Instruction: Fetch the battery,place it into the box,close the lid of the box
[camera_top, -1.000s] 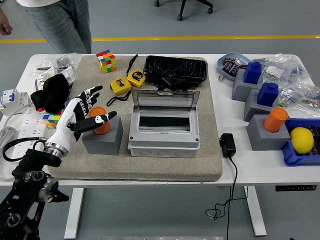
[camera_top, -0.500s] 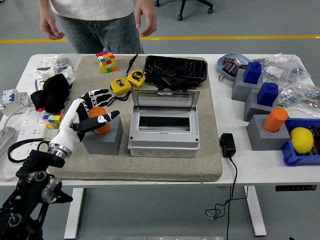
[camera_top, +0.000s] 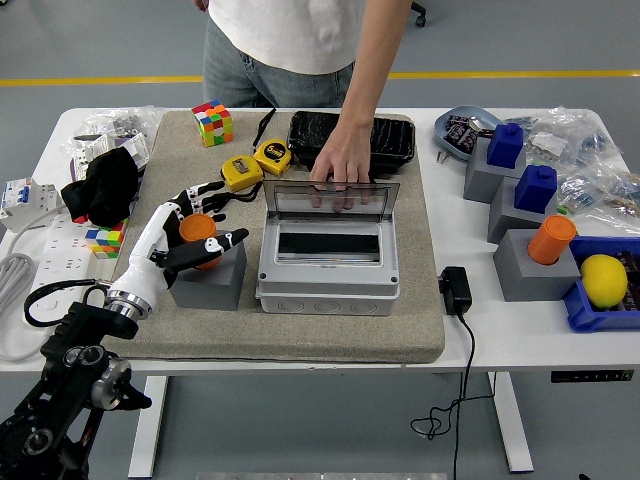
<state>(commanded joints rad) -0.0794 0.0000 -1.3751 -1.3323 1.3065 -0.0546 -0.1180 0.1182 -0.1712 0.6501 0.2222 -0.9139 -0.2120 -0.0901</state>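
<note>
The battery is an orange cylinder (camera_top: 197, 229) standing in a grey block (camera_top: 209, 279) on the beige mat, left of the box. My left hand (camera_top: 203, 222) reaches in from the lower left, with its fingers spread behind the battery and its thumb in front; it does not look closed on it. The grey box (camera_top: 329, 270) sits mid-mat with its clear lid (camera_top: 332, 201) tilted up at the back. A person's hand (camera_top: 339, 165) rests on the lid's top edge. My right hand is out of view.
A Rubik's cube (camera_top: 213, 121), two yellow tape measures (camera_top: 255, 164) and a black tray (camera_top: 352, 138) lie behind the box. A black cloth (camera_top: 102, 185) is at the left. Grey blocks with blue and orange pieces (camera_top: 533, 240), a lemon (camera_top: 603, 279) and a black adapter (camera_top: 456, 290) are at the right.
The person has stepped to the middle of the far side and put a hand on the box lid. My left hand has shifted right, closer around the battery.
</note>
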